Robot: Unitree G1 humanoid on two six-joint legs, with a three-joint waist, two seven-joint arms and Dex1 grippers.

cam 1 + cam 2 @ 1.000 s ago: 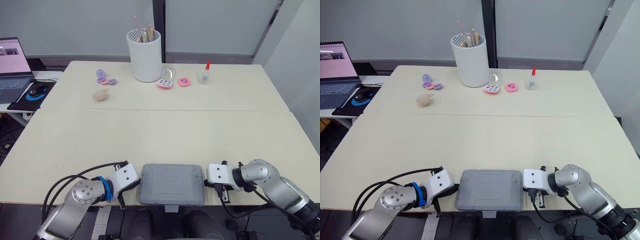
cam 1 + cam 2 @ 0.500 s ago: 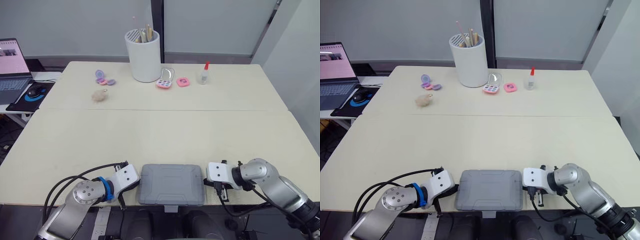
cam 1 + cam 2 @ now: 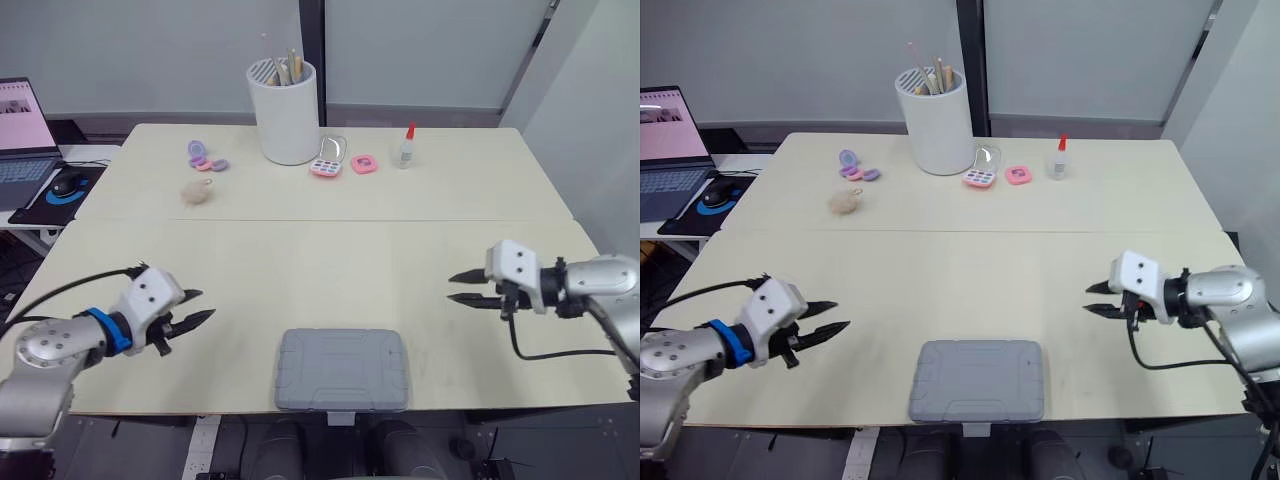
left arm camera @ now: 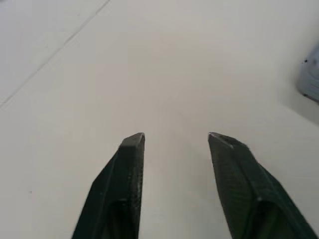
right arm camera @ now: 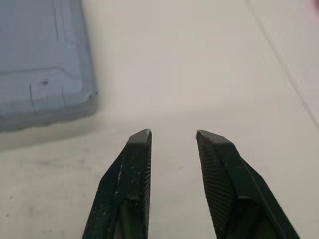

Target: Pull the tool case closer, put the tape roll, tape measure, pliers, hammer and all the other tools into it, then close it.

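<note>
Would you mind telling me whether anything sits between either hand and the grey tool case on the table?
Nothing visible does. The left hand and the right hand hover open on either side of the closed tool case, and bare table lies between each hand and the case.

The closed tool case point(image 3: 342, 368) sits at the middle of the table's point(image 3: 330, 260) near edge, with open tabletop on both its sides and beyond it. The left gripper point(image 3: 205, 303) and right gripper point(image 3: 450, 287), fingers spread, hover well apart from it towards the side edges. The clutter crowds the far edge: a white holder point(image 3: 288, 115), glue bottle point(image 3: 406, 148), pink cases point(image 3: 330, 165), purple compacts point(image 3: 205, 158) and a fuzzy ball point(image 3: 198, 191).
</note>
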